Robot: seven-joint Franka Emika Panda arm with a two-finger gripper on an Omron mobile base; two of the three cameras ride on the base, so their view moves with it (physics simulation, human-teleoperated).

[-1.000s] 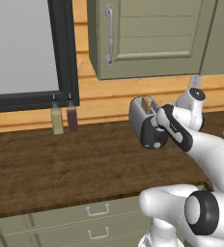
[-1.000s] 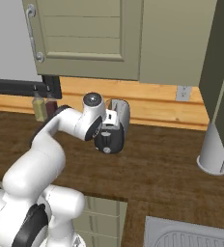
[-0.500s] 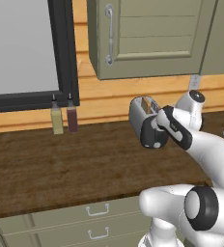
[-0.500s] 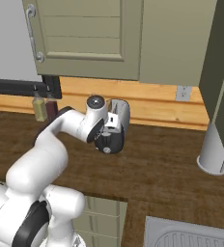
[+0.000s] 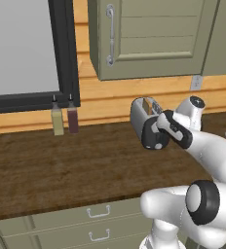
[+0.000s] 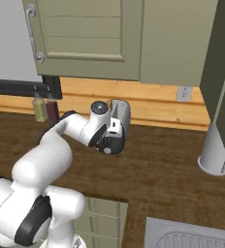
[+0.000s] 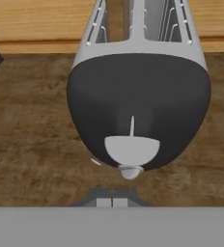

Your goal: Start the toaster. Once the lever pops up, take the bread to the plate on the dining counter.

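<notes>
1. On the dark wood counter, by the wooden backsplash, sits the toaster, black end panel facing the arm.
2. Gripper sits low, just in front of that panel; fingertips look pressed together, holding nothing.
3. Lever is a pale tab low on the panel above a small knob; looks down.
4. Toaster reads as a rigid, smooth shell, likely to skid if shoved sideways; press straight down on the lever.
5. Bread shows as a brown strip in the left slot; probably light, stiff, crumbly. Pinch its top edge across the thin faces, gently.
6. Two bottles stand well apart to the left.
</notes>
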